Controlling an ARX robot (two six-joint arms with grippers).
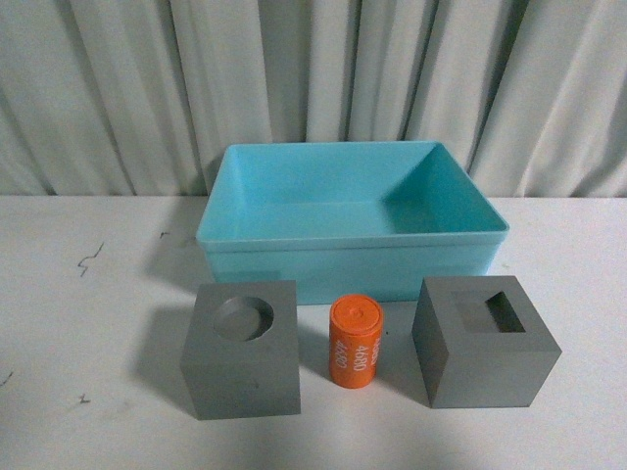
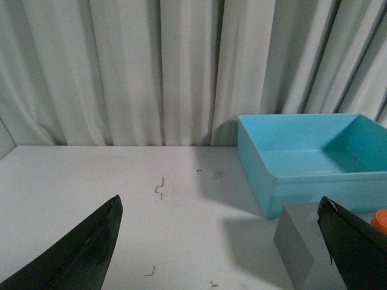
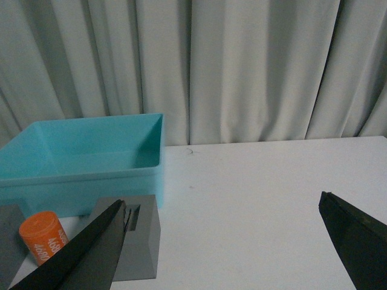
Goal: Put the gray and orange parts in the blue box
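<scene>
In the front view a gray cube with a round recess [image 1: 241, 360] stands front left, an orange cylinder printed 4680 [image 1: 355, 342] stands upright in the middle, and a gray cube with a rectangular recess [image 1: 484, 340] stands front right. The empty blue box [image 1: 351, 257] sits just behind them. Neither gripper shows in the front view. My left gripper [image 2: 219, 208] is open above the table, left of the round-recess cube [image 2: 302, 248] and the box [image 2: 275, 178]. My right gripper [image 3: 222, 208] is open, right of the rectangular-recess cube [image 3: 142, 241], the cylinder [image 3: 42, 237] and the box [image 3: 78, 181].
The parts stand on a white table [image 1: 88, 323] with small dark scuff marks [image 1: 90, 259]. A pleated gray curtain [image 1: 313, 78] hangs close behind the box along the table's far edge.
</scene>
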